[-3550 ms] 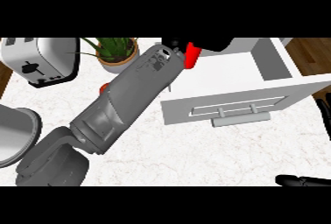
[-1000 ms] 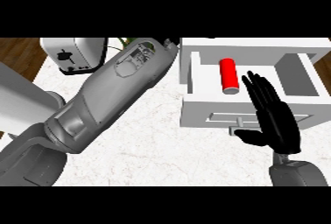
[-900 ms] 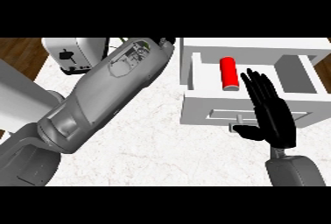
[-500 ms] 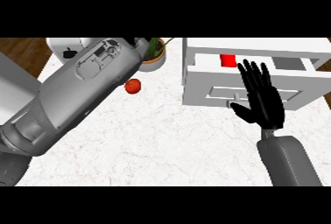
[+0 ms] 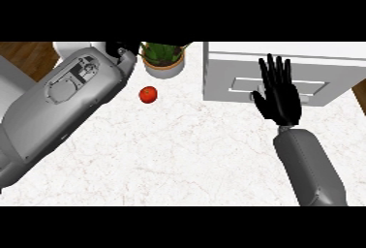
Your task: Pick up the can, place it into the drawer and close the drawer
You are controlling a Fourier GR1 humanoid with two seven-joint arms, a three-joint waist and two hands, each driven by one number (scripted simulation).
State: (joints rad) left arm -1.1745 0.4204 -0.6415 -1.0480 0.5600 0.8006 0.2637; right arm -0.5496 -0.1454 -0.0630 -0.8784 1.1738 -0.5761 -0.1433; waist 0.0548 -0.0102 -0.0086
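The white drawer [image 5: 227, 77] stands at the counter's far right with its front pushed in, so no inside shows. The red can is out of sight. My right hand [image 5: 280, 99] is open, its straight fingers lying flat over the drawer front and its handle [image 5: 315, 90]. My left forearm crosses the left side of the head view, and only a black bit of the left hand [image 5: 120, 48] shows at the top edge, well away from the drawer.
A small red tomato [image 5: 148, 94] lies on the white marble counter [image 5: 178, 155] left of the drawer. A potted plant [image 5: 164, 59] stands behind it. Wooden floor shows at the far left and right edges.
The drawer was open with the red can lying inside; now its front is pushed in and the can is hidden. My right hand moved forward with the front.
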